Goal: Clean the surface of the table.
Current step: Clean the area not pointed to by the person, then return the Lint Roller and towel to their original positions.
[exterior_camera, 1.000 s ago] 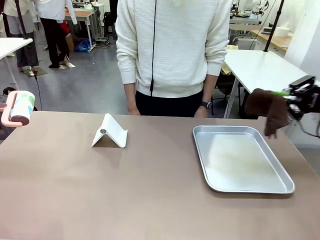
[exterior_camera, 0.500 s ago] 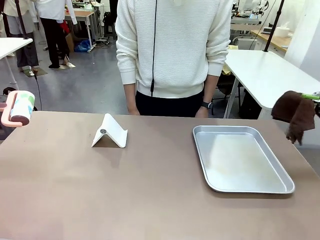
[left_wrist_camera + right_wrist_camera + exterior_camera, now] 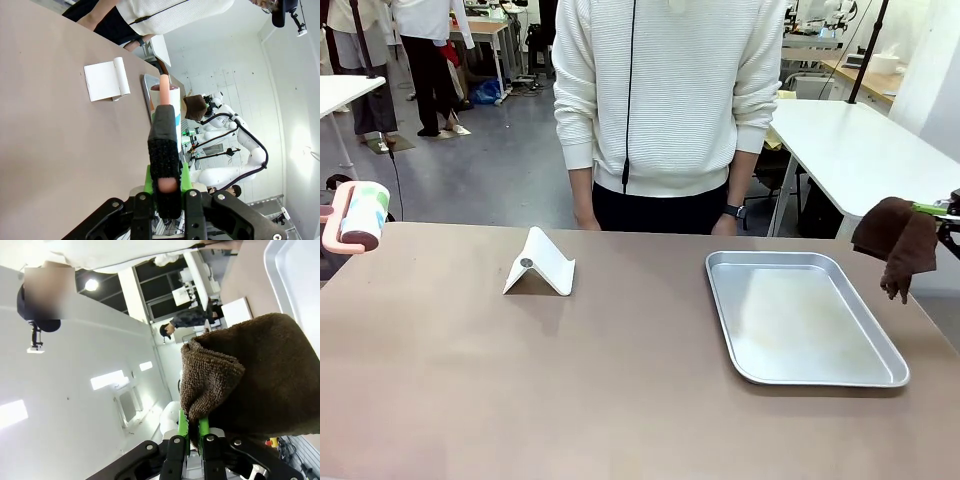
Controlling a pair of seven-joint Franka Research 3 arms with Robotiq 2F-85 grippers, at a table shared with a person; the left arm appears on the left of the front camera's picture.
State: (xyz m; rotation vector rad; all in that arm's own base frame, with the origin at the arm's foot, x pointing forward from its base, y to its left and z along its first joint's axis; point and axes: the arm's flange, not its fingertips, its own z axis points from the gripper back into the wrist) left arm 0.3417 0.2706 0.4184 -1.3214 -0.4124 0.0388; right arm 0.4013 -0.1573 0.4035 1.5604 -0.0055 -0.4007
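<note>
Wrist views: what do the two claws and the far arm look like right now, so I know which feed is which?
The left claw has black fingers with a rough dark pad, bright green trim and a black bolted body. The right claw shows thin green pads on the same black body. The other arm in the left wrist view is glossy white with rounded joints and a black cable looping alongside.

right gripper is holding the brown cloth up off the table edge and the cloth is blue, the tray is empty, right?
Not quite: the cloth is brown, not blue, as the front view shows. The rest holds: the right gripper is shut on it, up off the table, and the tray is empty.
</note>
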